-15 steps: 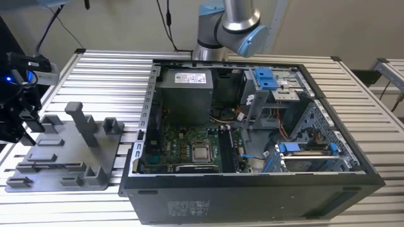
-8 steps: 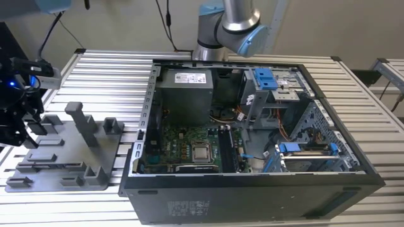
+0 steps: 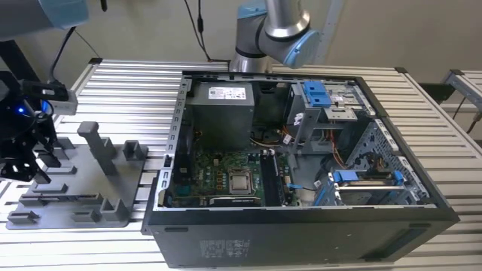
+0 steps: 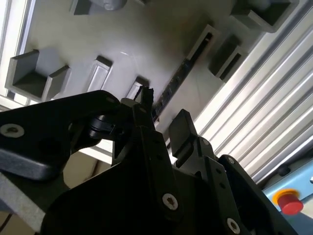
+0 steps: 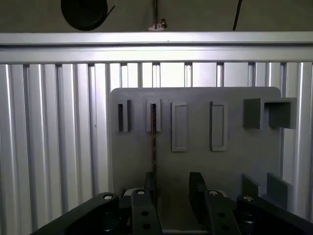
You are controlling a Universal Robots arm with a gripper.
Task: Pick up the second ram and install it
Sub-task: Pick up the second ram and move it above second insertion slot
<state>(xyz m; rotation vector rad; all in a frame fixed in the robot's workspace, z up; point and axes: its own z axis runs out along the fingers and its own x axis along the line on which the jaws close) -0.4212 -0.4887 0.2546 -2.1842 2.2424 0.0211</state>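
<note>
Gripper (image 5: pixel 172 185) is hovering over the grey tray (image 5: pixel 195 164), at 9 o'clock of the open computer case (image 3: pixel 301 237) in the exterior view, jaws spread around the second ram (image 5: pixel 154 137), which is standing edge-on in its slot; grasp not yet made, install outstanding.

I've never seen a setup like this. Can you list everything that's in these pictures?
table: one, silver, slatted, under everything
computer case: one, black, open, toward the exterior view's right
circuit board: one, green, inside the case
holder tray: one, grey, beside the case on the exterior view's left
second ram: one, dark, on edge in a tray slot
robot arms: two, grey with blue caps, one behind the case, one over the tray holding the gripper
gripper: one, black, open, over the tray by the ram
</note>
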